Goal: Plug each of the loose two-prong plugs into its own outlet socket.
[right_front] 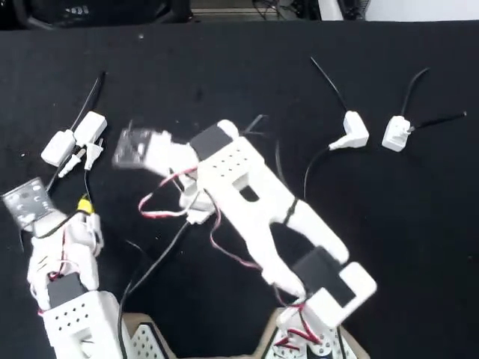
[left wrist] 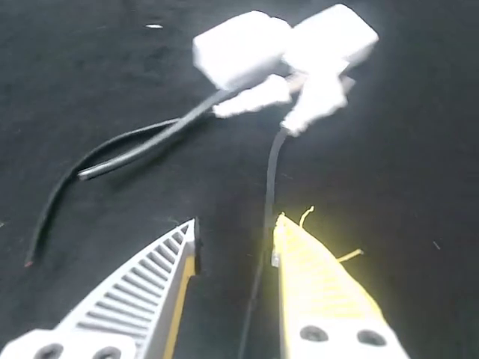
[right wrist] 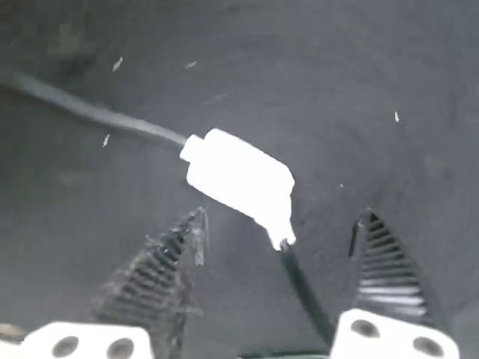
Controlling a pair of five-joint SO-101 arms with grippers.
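Nothing is grabbed.
The left gripper (left wrist: 236,221) and right gripper (right wrist: 283,215) are both empty, and two white plastic plug blocks (right_front: 58,147) lie near the black table's (right_front: 224,60) left edge.

A black worktop (right_front: 224,60) is stretching across nearly the whole high view, its matte surface carrying a few pale specks. Beyond its far edge, a brownish strip (right_front: 221,4) is showing at 12 o'clock, and a white surface (right_front: 419,7) is catching light at 1 o'clock.
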